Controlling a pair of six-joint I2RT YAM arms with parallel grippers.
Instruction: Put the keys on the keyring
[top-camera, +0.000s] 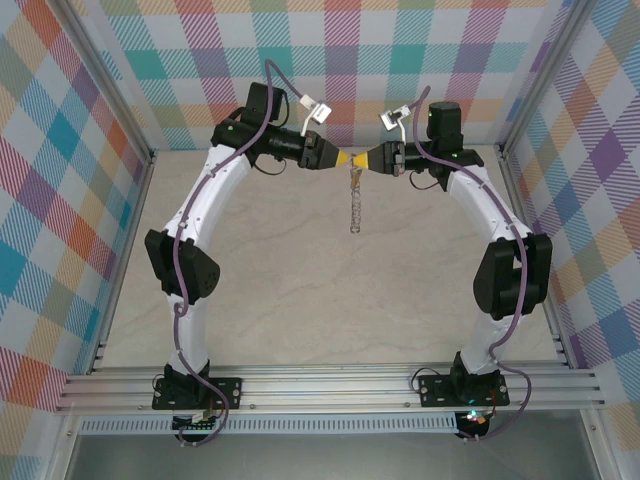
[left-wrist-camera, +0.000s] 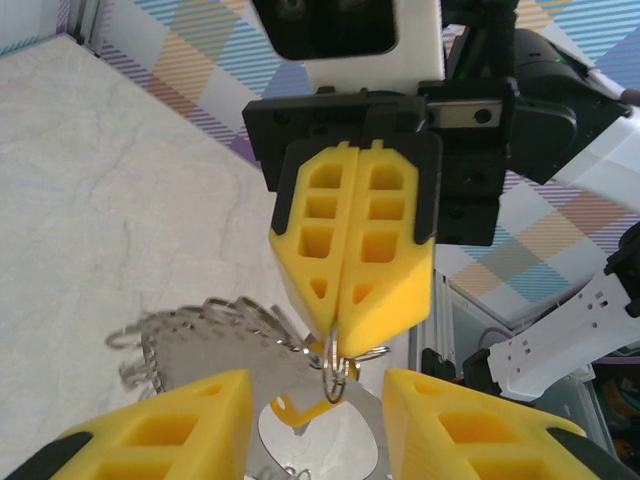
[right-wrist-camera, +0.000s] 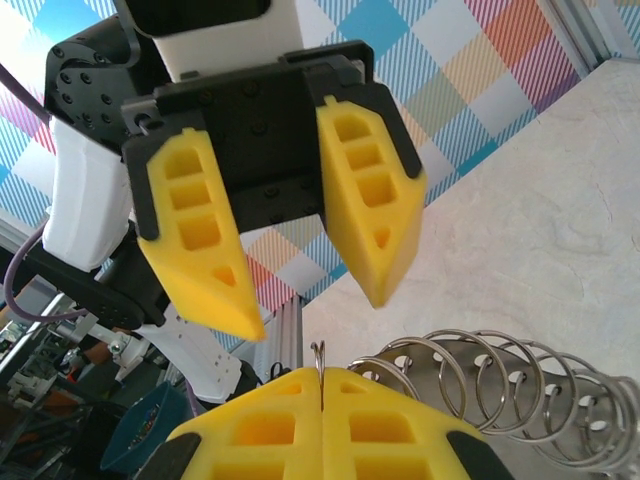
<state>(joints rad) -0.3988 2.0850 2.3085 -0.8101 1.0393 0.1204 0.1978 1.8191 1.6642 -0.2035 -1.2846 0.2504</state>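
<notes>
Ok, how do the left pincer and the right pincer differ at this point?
The left pincer stands open with its fingers well apart. The right pincer is shut with its pads pressed together. The right pincer pinches a thin wire loop of the keyring, which trails from its tip, while the left pincer closes on nothing. Both have yellow fingers, and they face each other tip to tip above the table.
</notes>
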